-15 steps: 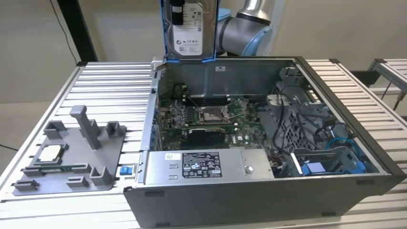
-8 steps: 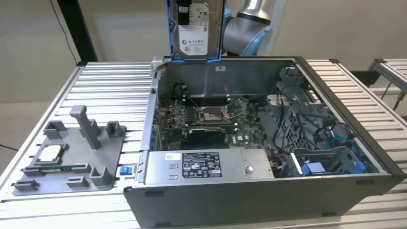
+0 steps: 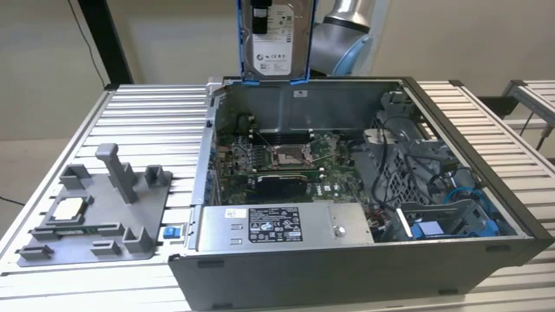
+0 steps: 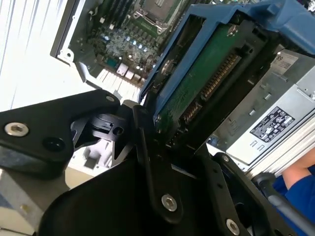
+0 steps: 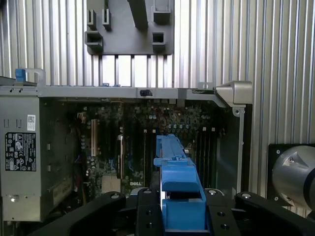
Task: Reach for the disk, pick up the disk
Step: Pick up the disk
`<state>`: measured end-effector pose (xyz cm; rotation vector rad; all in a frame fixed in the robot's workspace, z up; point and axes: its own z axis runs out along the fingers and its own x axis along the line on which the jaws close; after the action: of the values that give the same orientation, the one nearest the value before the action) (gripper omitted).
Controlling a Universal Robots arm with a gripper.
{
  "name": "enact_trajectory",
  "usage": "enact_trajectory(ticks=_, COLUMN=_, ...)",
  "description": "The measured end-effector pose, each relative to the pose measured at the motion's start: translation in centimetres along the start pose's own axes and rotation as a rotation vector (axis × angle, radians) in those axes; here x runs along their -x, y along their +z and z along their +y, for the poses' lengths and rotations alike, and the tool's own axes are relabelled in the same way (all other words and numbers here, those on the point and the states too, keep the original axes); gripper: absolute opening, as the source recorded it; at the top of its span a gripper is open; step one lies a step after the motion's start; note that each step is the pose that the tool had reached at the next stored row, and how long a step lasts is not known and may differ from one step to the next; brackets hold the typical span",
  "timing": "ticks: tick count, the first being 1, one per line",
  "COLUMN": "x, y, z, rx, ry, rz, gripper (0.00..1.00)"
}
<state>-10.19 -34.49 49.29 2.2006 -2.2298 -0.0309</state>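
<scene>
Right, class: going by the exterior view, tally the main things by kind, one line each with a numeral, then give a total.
Open computer cases: 1 – the computer case on the slatted table.
Disks: 1 – the disk, held above the case by the gripper.
Grey fixture trays: 1 – the fixture tray at the exterior view's left.
Processor chips: 1 – the processor chip on that tray.
Total: 4

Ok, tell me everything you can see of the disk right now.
The disk is a flat silver-grey metal drive with a white label and blue plastic rails on its sides. It hangs upright above the rear wall of the open computer case, clear of it. The second wrist view shows its green circuit-board underside. The gripper is closed on its blue frame.
</scene>
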Motion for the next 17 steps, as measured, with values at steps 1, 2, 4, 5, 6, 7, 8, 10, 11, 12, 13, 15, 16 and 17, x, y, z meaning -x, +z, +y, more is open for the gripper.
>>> enact_trajectory(ticks=1, x=0.00, y=0.00, z=-0.16, rx=0.0000, ry=0.000, rz=0.0001, gripper=0.00)
enact_trajectory(ticks=2, x=0.00, y=-0.01, z=-0.32, rx=0.0000, ry=0.000, rz=0.0000, gripper=0.00)
enact_trajectory(ticks=4, x=0.01, y=-0.02, z=-0.63, rx=0.0001, ry=0.000, rz=0.0001, gripper=0.00)
enact_trajectory(ticks=5, x=0.01, y=-0.02, z=-0.79, rx=0.0001, ry=0.000, rz=0.0000, gripper=0.00)
enact_trajectory(ticks=6, x=0.01, y=-0.02, z=-0.95, rx=0.0000, ry=0.000, rz=0.0001, gripper=0.00)
enact_trajectory(ticks=7, x=0.01, y=-0.03, z=-1.09, rx=0.0001, ry=0.000, rz=0.0001, gripper=0.00)
enact_trajectory(ticks=8, x=0.01, y=-0.03, z=-1.24, rx=0.0001, ry=0.000, rz=0.0001, gripper=0.00)
enact_trajectory(ticks=10, x=0.02, y=-0.03, z=-1.50, rx=0.0000, ry=0.000, rz=0.0001, gripper=0.00)
enact_trajectory(ticks=11, x=0.02, y=-0.03, z=-1.58, rx=0.0000, ry=0.000, rz=0.0000, gripper=0.00)
enact_trajectory(ticks=12, x=0.01, y=-0.03, z=-1.64, rx=0.0000, ry=0.000, rz=0.0000, gripper=0.00)
enact_trajectory(ticks=13, x=0.01, y=-0.03, z=-1.67, rx=0.0000, ry=0.000, rz=-0.0001, gripper=0.00)
enact_trajectory(ticks=15, x=0.02, y=-0.04, z=-1.73, rx=0.0000, ry=0.000, rz=0.0000, gripper=0.00)
enact_trajectory(ticks=16, x=0.02, y=-0.04, z=-1.79, rx=0.0000, ry=0.000, rz=0.0001, gripper=0.00)
enact_trajectory(ticks=17, x=0.02, y=-0.04, z=-1.79, rx=0.0001, ry=0.000, rz=0.0001, gripper=0.00)
